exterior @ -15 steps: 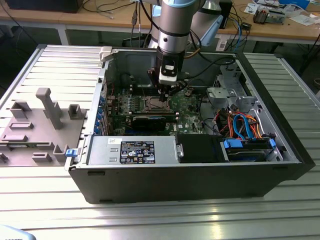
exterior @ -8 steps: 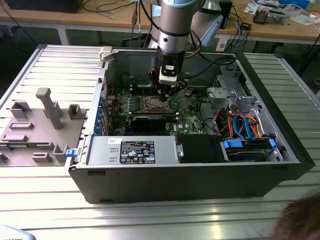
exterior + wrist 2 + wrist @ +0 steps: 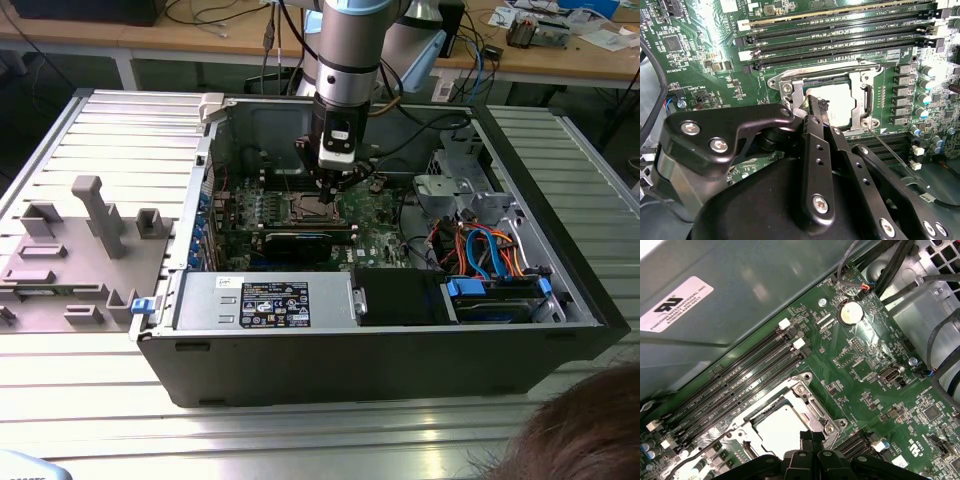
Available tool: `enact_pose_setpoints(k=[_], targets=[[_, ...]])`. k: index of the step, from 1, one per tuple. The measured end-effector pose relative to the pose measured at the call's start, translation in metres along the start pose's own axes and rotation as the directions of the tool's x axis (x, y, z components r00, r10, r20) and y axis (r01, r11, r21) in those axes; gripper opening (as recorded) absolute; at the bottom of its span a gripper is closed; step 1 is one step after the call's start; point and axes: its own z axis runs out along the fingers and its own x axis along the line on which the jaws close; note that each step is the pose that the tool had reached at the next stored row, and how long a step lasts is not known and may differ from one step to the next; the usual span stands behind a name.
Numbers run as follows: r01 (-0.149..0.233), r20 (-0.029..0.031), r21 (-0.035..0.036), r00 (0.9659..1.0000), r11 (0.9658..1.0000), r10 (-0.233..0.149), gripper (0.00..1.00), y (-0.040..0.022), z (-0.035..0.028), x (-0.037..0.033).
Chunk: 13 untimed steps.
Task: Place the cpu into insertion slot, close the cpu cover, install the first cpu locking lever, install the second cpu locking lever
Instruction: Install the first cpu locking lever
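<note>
The cpu (image 3: pixel 835 102) (image 3: pixel 780 429) lies pale and flat in the insertion slot (image 3: pixel 312 207) on the green motherboard (image 3: pixel 695 55). The cpu cover (image 3: pixel 794 89) (image 3: pixel 807 396) lies flat as a silvery frame around it. A thin wire locking lever (image 3: pixel 890 152) runs out from one socket corner, and another (image 3: pixel 885 64) lies along the edge by the memory slots. My gripper (image 3: pixel 816 107) (image 3: pixel 810 436) (image 3: pixel 335 186) hangs just over the socket's edge. Its black fingers are shut together with nothing between them, and their tips cover part of the cover's rim.
The motherboard sits deep in an open computer case (image 3: pixel 400 350), with a power supply (image 3: pixel 265 300) in front and drive cables (image 3: pixel 485 250) at the exterior view's right. Long black memory slots (image 3: pixel 840 42) run beside the socket. A grey fixture (image 3: pixel 90 235) stands outside the case. A person's head (image 3: pixel 585 430) is near.
</note>
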Motion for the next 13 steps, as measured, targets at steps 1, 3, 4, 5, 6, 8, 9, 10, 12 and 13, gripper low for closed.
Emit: enact_pose_setpoints(k=[1, 3, 4, 5, 6, 8, 9, 10, 12, 13], targets=[[0.001, 0.0, 0.0, 1.0, 1.0, -0.001, 0.11, 0.0, 0.0, 0.0], [0.002, 0.0001, 0.0, 1.0, 1.0, -0.002, 0.11, 0.0, 0.0, 0.0], [0.002, 0.0002, 0.0, 1.0, 1.0, -0.002, 0.11, 0.0, 0.0, 0.0], [0.003, 0.0002, 0.0, 1.0, 1.0, -0.003, 0.11, 0.0, 0.0, 0.0], [0.003, 0.0002, 0.0, 1.0, 1.0, -0.003, 0.11, 0.0, 0.0, 0.0], [0.006, 0.0004, 0.0, 1.0, 1.0, -0.006, 0.11, 0.0, 0.0, 0.0], [0.006, 0.0004, -0.0001, 1.0, 1.0, -0.006, 0.11, 0.0, 0.0, 0.0], [0.007, 0.0005, 0.0, 1.0, 1.0, -0.007, 0.11, 0.0, 0.0, 0.0], [0.009, 0.0006, 0.0, 1.0, 1.0, -0.009, 0.11, 0.0, 0.0, 0.0], [0.01, 0.0007, 0.0, 0.9999, 0.9999, -0.01, 0.11, 0.0, 0.0, 0.0]])
